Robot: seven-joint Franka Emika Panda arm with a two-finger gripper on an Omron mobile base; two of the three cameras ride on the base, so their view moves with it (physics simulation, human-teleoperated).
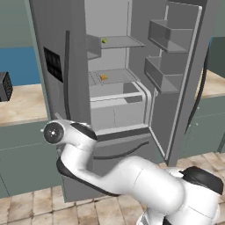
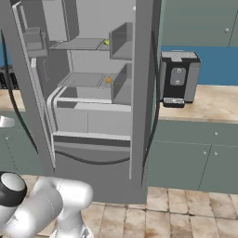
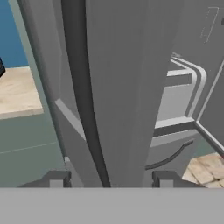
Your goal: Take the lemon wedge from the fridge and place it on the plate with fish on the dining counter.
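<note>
Fridge stands with its right door swung wide, and the lemon wedge sits as a tiny yellow-green speck on the upper shelf, at about twelve o'clock in the left base view. One shelf lower lies an orange-yellow piece of similar size, the wrong thing to take. From the right base view the wedge shows at twelve o'clock, near the back of that same upper shelf.

In the hand view the claw is down at six o'clock, its two dark tips spread apart on either side of the dark bar handle of the open left door, with nothing pinched between them; it looks open and free of the handle. The arm is folded low in front of the fridge, its wrist near nine o'clock in the left base view.

The step in hand, as I judge it, is getting from the door handle to the upper shelf. Doing it well means pulling back off the handle first, then rising and swinging toward the open compartment at three o'clock in the hand view, clear of the door edge. The wedge is far smaller than the claw, so the approach should centre carefully over it and keep the tips wide until they straddle it. Plate and dining tabletop come afterwards.
</note>
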